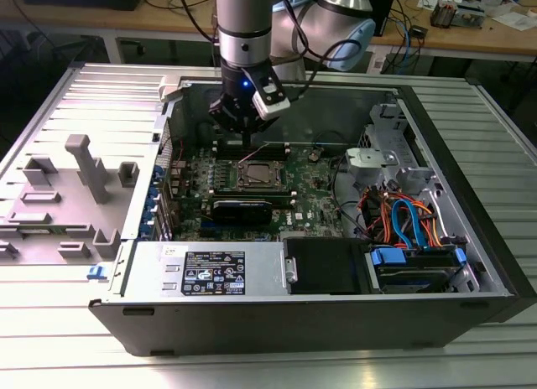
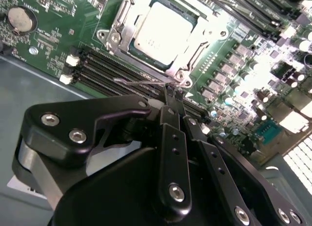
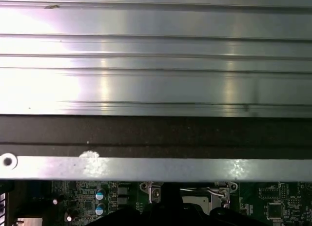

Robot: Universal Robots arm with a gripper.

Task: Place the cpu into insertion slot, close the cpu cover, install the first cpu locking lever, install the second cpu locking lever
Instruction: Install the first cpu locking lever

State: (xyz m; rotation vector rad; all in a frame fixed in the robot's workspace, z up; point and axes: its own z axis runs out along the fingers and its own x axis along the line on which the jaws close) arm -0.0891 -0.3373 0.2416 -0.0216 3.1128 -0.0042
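Looking decent: silver-topped square cpu (image 2: 162, 32) seated under the thin silver metal cpu cover (image 2: 127, 26); black gripper (image 2: 171, 100), fingers pinched nearly together, is at a thin wire lever (image 2: 141, 82).

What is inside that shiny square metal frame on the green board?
Inside the thin silver metal cpu cover sits the flat square grey-topped cpu. The socket's contacts underneath are hidden by it.

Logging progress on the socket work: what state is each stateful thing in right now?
cpu: seated in the insertion slot.
cpu cover: closed down around the cpu.
locking lever: thin wire arm beside the socket, at the gripper's tip; latched or not, cannot tell.
gripper: fingers closed together, just beside the socket.
computer case: open, side panel off.
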